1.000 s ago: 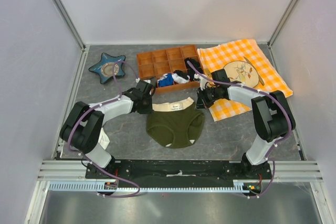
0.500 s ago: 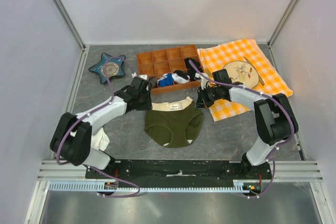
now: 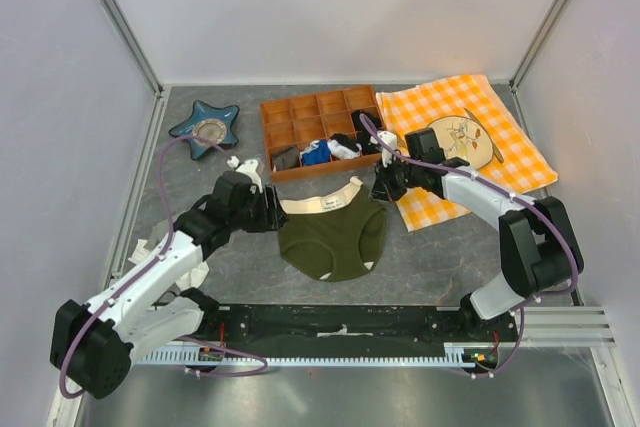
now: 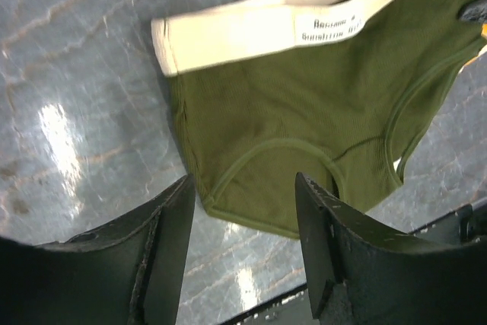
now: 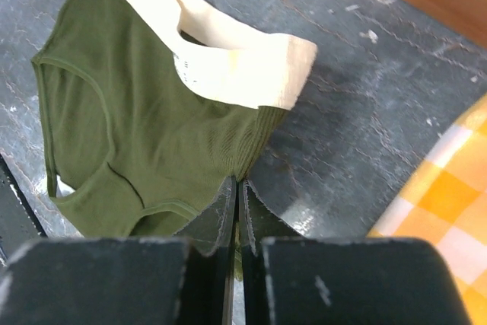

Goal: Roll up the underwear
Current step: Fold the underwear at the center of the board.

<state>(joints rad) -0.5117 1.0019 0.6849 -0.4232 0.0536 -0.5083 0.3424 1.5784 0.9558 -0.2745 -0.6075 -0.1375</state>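
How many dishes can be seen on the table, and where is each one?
2. A blue star-shaped dish lies at the far left, left of the wooden tray. A round cream plate rests on the orange checkered cloth at the far right. I see no others.

The underwear (image 4: 304,119) is seen to be of soft, matt olive cloth, finely ribbed, with a smoother cream waistband (image 4: 243,32) on which a label is printed. The table (image 4: 68,74) is finished in grey, stone-veined sheet, smooth and faintly glossy where light is reflected, while the tray (image 3: 302,110) is shown as matt orange-brown wood
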